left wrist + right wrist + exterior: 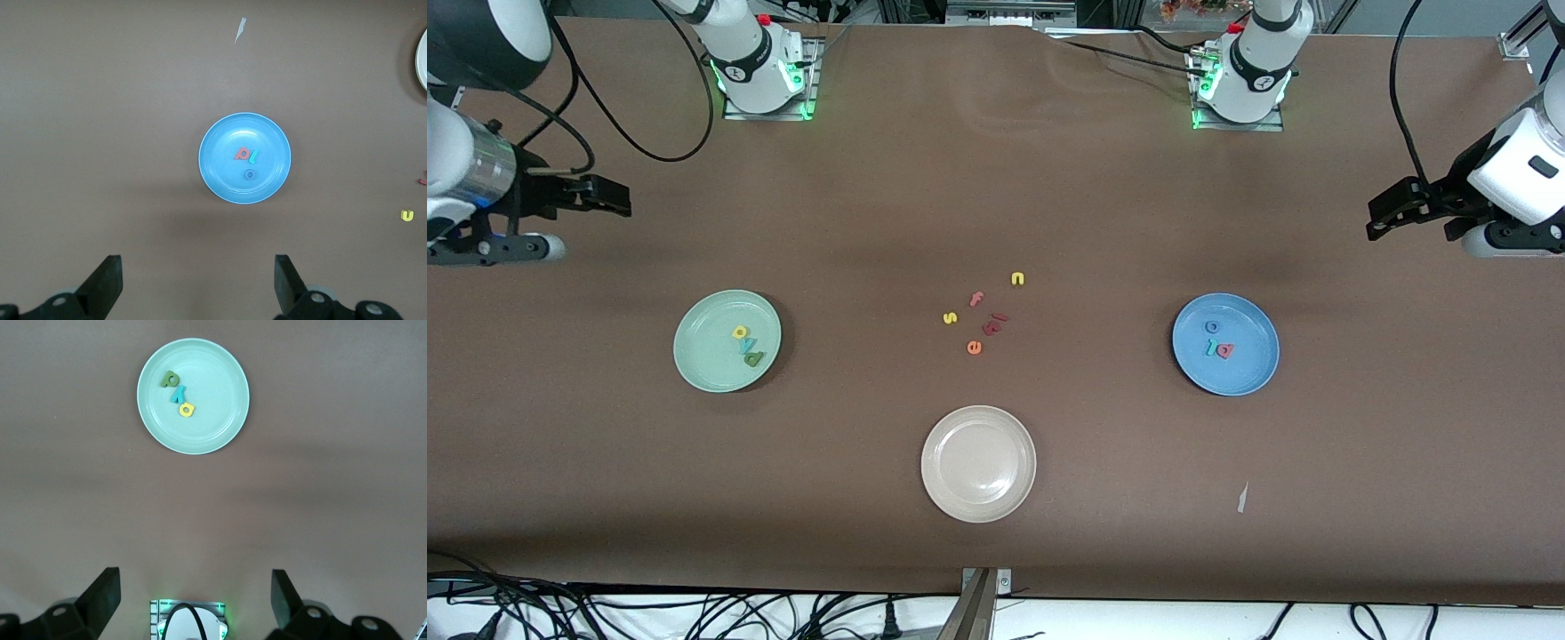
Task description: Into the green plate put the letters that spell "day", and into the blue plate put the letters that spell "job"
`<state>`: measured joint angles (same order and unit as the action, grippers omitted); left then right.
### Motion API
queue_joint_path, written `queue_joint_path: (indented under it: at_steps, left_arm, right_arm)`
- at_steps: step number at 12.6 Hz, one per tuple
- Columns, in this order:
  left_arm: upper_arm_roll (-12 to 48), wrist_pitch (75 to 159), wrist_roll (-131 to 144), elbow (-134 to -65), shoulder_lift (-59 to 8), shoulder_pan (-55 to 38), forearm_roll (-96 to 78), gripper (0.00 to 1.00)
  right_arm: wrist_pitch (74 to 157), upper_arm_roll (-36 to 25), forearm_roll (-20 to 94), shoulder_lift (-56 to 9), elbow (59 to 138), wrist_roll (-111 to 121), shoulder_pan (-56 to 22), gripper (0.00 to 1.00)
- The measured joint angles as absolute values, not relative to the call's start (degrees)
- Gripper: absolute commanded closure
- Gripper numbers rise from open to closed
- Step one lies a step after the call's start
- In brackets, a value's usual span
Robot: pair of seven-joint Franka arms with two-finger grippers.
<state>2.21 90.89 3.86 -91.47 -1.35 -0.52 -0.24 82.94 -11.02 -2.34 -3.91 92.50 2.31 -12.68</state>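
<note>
The green plate lies toward the right arm's end of the table. In it are a yellow letter, a light-blue "y" and a dark green letter. The blue plate lies toward the left arm's end and holds a blue "o", a teal "j" and a pink "b". My left gripper hangs open and empty, high over bare table beside the blue plate. My right gripper hangs open and empty over bare table beside the green plate.
A beige-white plate sits nearer the front camera, midway between the two plates. Loose letters lie at the table's middle: a yellow "n", pink "f", yellow "s", orange "e" and dark red pieces. A paper scrap lies near the front edge.
</note>
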Motion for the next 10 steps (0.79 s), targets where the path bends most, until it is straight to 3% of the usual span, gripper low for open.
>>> queue_joint_path:
  at_steps: [10]
  left_arm:
    - [2.21,90.89,3.86,-91.47,-1.39,-0.29,-0.24,0.0]
  right_arm:
    - [82.76,-11.81,-2.35,-3.21,92.05,2.09,-10.34,0.0]
